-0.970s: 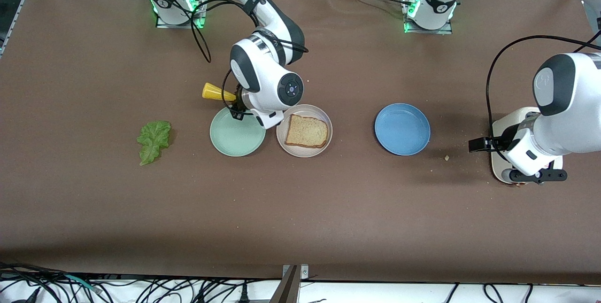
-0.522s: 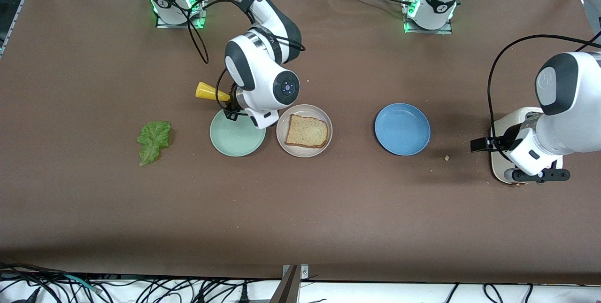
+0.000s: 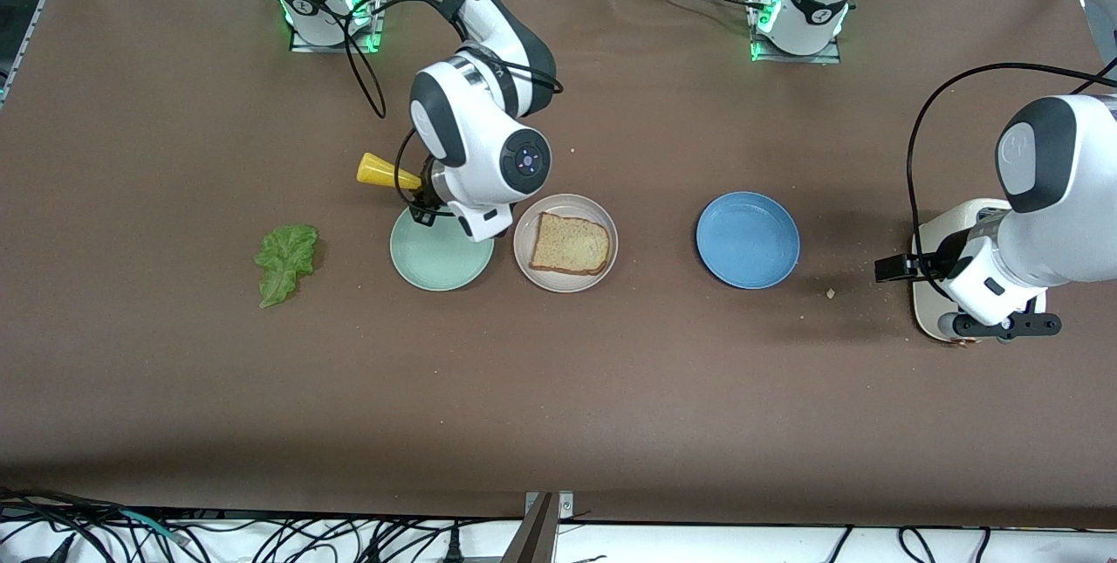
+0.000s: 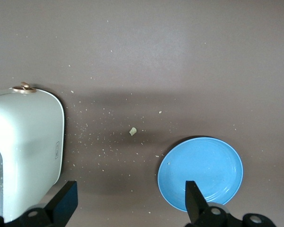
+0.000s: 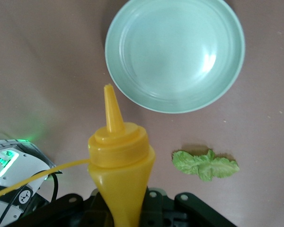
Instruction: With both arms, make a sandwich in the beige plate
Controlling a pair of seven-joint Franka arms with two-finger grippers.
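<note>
Beige plate [image 3: 565, 282] holds one slice of toasted bread [image 3: 570, 244]; just beside it toward the right arm's end sits a mint-green plate [image 3: 436, 266], with a lettuce leaf [image 3: 284, 262] farther that way. Over the mint-green plate's rim the right gripper [image 5: 120, 215] pinches a yellow squeeze bottle [image 3: 384, 172]. Well apart from the beige plate, past a blue plate [image 3: 747, 240], the left gripper [image 4: 128, 203] hangs with jaws spread beside a white toaster [image 4: 23, 146].
</note>
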